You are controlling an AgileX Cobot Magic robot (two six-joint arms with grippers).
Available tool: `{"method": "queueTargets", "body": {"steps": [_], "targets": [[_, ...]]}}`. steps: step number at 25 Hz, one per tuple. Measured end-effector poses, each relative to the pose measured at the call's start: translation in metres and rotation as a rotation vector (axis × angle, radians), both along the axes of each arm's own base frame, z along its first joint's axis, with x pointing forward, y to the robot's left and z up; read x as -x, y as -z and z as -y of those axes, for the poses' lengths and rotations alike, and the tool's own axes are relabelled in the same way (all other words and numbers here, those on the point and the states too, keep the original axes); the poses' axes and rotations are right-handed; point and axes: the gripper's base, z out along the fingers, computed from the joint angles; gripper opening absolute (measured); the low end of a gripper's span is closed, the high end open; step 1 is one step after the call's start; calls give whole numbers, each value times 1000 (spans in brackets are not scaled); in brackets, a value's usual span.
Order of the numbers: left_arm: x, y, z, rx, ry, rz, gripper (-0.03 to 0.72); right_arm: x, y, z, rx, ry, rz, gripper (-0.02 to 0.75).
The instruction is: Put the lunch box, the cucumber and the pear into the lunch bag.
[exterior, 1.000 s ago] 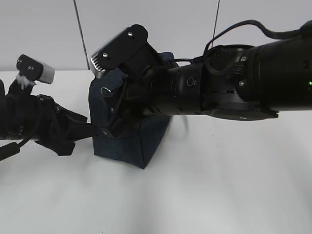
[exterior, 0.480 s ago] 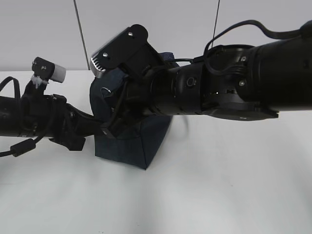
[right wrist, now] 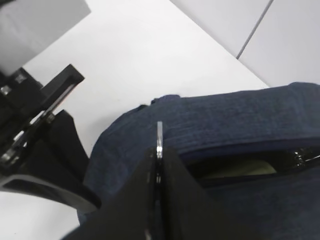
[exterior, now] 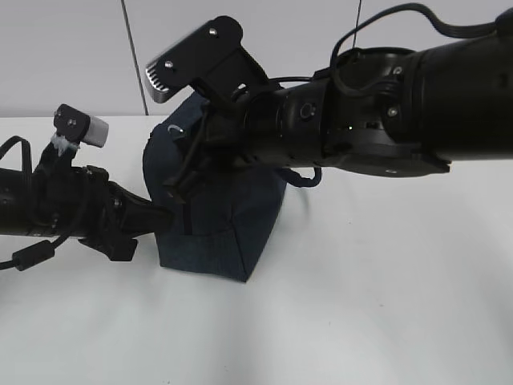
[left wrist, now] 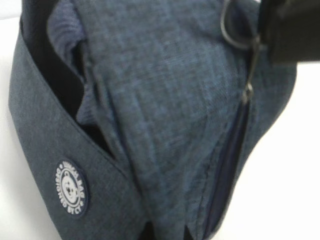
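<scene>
The dark navy lunch bag (exterior: 216, 216) stands on the white table. My right gripper (exterior: 186, 136) reaches across from the right and is shut on the bag's metal ring pull (right wrist: 159, 135) at the top zipper; the ring (left wrist: 232, 27) also shows in the left wrist view. My left gripper (exterior: 164, 216) pinches a fold of the bag's fabric (left wrist: 167, 220) low on its left side. The zipper slit (right wrist: 235, 170) is partly open, with something pale inside. The lunch box, cucumber and pear are not in view.
The white table (exterior: 361, 321) spreads in front and to the right of the bag. My right arm (exterior: 385, 104) hangs over the bag's top. A round white logo patch (left wrist: 71, 187) sits on the bag's side.
My right gripper has risen with the ring pull, drawing it up along the zipper. My left gripper has moved right, up against the bag's lower side.
</scene>
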Motion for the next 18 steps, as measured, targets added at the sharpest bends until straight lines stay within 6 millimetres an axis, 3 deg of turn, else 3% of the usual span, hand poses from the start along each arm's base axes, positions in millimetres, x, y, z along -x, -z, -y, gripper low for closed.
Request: {"method": "queueTargets", "body": {"steps": [12,18], "targets": [[12,-2,-3,-1,-23,-7,6,-13,-30,0,1,91,45,0],[12,-3,-4,-5,-24,1,6,-26,-44,10,-1,168,57,0]]}}
